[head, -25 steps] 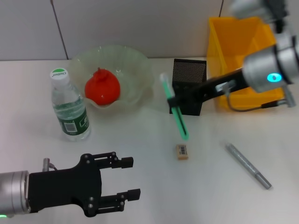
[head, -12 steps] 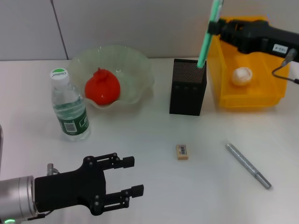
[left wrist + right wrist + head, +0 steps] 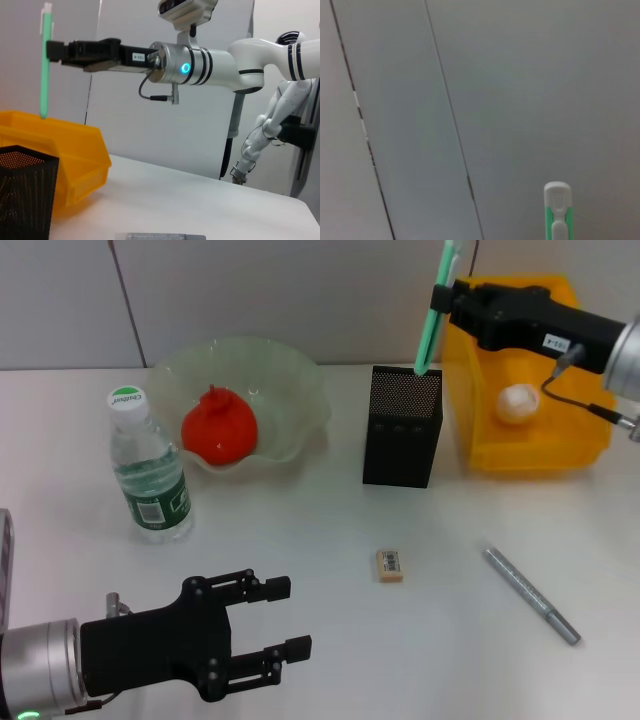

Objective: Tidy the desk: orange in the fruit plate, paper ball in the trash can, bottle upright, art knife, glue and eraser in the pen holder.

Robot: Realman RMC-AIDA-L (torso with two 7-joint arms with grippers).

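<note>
The right gripper (image 3: 447, 295) holds the green art knife (image 3: 430, 325) upright — jaws clamped near its cut-off top — tip above the pen holder (image 3: 402, 427). The left gripper (image 3: 278, 618) hovers low, jaws apart.

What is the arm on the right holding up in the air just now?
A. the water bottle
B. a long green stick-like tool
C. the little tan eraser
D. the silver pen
B: the right gripper is shut on the long green tool, held upright above the black pen holder, while the eraser, the bottle and the silver pen all sit on the table.
</note>
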